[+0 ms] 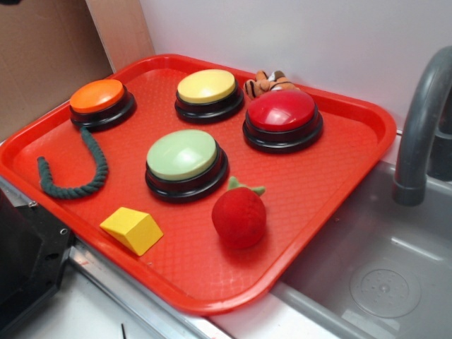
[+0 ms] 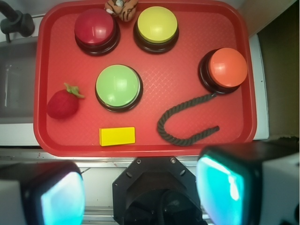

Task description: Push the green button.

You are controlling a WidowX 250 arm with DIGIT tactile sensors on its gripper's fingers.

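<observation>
The red tray (image 1: 353, 152) gathers everything within reach. Mid-tray sits the green button (image 2: 118, 86), dome up and unobstructed, just beside the plush strawberry (image 2: 63, 103). High above, the gripper (image 2: 140, 192) hangs empty, fingers spread wide apart.

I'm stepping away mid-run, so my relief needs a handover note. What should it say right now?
Claw: open, holding nothing, above the near edge of the red tray, not over any button.
Green button: mid-tray, nothing on it, with the strawberry toy on one side and the yellow block in front of it.
Done: nothing visible yet.
Left: move over the green button and press it.
</observation>
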